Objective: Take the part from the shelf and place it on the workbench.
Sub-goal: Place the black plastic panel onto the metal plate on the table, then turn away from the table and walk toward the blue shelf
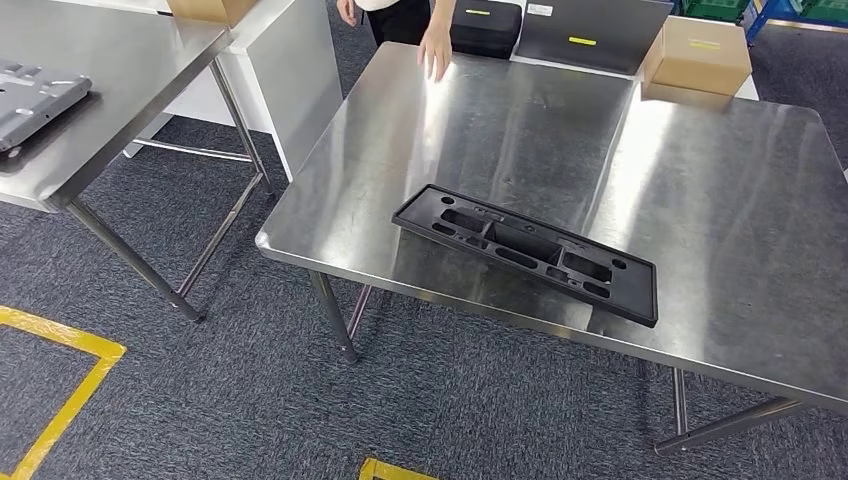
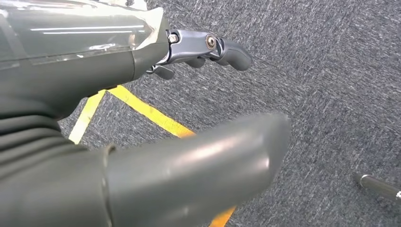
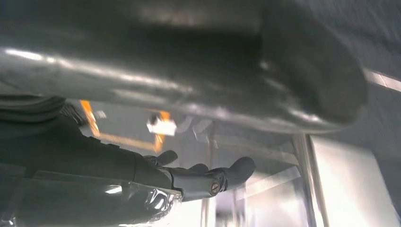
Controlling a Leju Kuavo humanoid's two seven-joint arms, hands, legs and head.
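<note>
A long black plastic part (image 1: 528, 252) with several rectangular recesses lies flat on the steel workbench (image 1: 700, 180), near its front edge and slightly skewed. My left hand (image 2: 189, 123) hangs above the grey carpet, thumb and dark fingers (image 2: 208, 49) apart with nothing between them. My right hand (image 3: 203, 142) is seen from close behind in the right wrist view, thumb large and blurred, fingers (image 3: 222, 175) extended and apart, holding nothing; table legs show beyond it.
A person's hand (image 1: 435, 50) rests on the workbench's far edge. Cardboard boxes (image 1: 697, 55) and dark bins stand behind it. A second steel table (image 1: 110, 90) at the left bears a grey metal part (image 1: 35, 95). Yellow floor tape (image 1: 60, 390) marks the carpet.
</note>
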